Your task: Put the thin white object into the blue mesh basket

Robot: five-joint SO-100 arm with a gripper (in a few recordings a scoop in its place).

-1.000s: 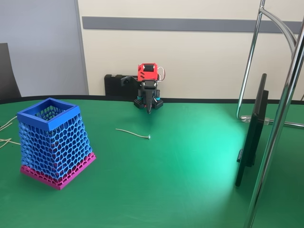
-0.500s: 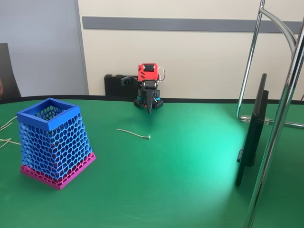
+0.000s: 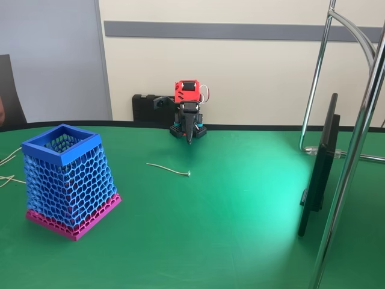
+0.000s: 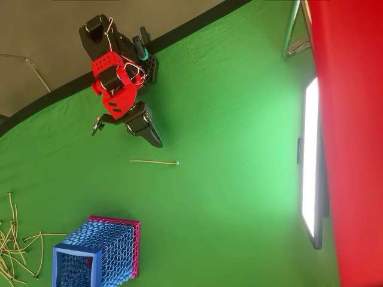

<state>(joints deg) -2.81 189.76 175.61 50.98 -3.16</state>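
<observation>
My claw (image 4: 157, 142) hangs pinched together, empty, near the white cord (image 4: 154, 161) lying flat on the worktop (image 3: 228, 217), basket (image 3: 66, 180) well apart, pickup not begun

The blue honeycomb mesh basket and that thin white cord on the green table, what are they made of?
The blue honeycomb mesh basket looks like rigid matte plastic, possibly 3D-printed: crisp hexagon cells, solid rim. The thin white cord holds a gentle curve, so perhaps stiff plastic or coated wire; too thin to tell.

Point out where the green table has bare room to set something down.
Widest free patch: the green table between the blue mesh basket and the dark upright panel. Narrower room lies between the thin white object and the basket. Crowded: pale strands beside the basket, and the table's edge under the tool.
</observation>
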